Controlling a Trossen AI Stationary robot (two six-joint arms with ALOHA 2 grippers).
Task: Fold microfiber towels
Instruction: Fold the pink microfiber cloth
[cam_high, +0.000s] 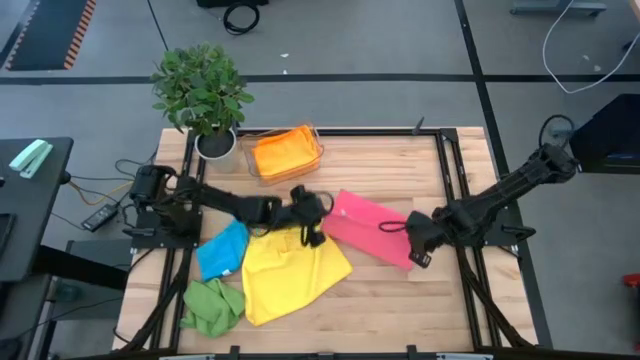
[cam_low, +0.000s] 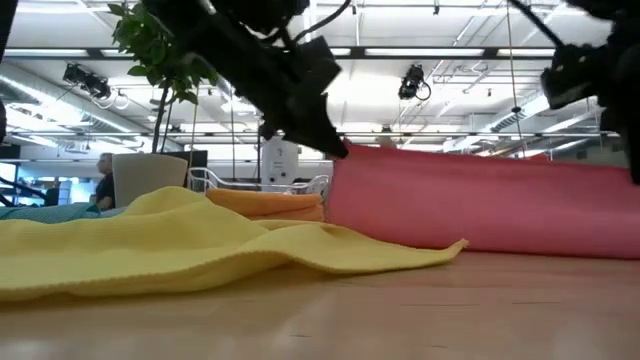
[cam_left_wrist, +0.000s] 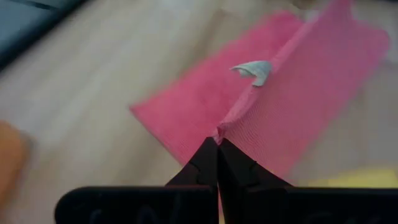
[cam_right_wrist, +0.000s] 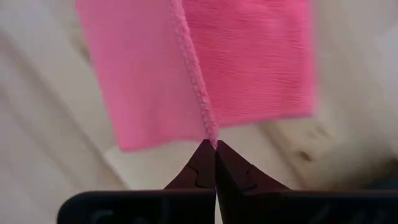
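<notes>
Pinching the pink towel (cam_high: 368, 228) at mid-frame, my left gripper (cam_high: 322, 203) and right gripper (cam_high: 418, 252) clamp opposite ends; its white tag (cam_left_wrist: 254, 70) shows no readable writing.

- You see a grey floor (cam_high: 400, 40) around the wooden table (cam_high: 400, 310).
- Your potted plant (cam_high: 203, 95) stands at its corner.
- Ceiling lights (cam_low: 420, 85) hang beyond.

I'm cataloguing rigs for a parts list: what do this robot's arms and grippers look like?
Both arms are dark, nearly black, built of slim jointed segments. The left gripper and right gripper each end in two flat black fingers tapering to a point, mounted on a wide black bar. Thin black cables loop near each wrist in the high view. No markings are legible.
</notes>
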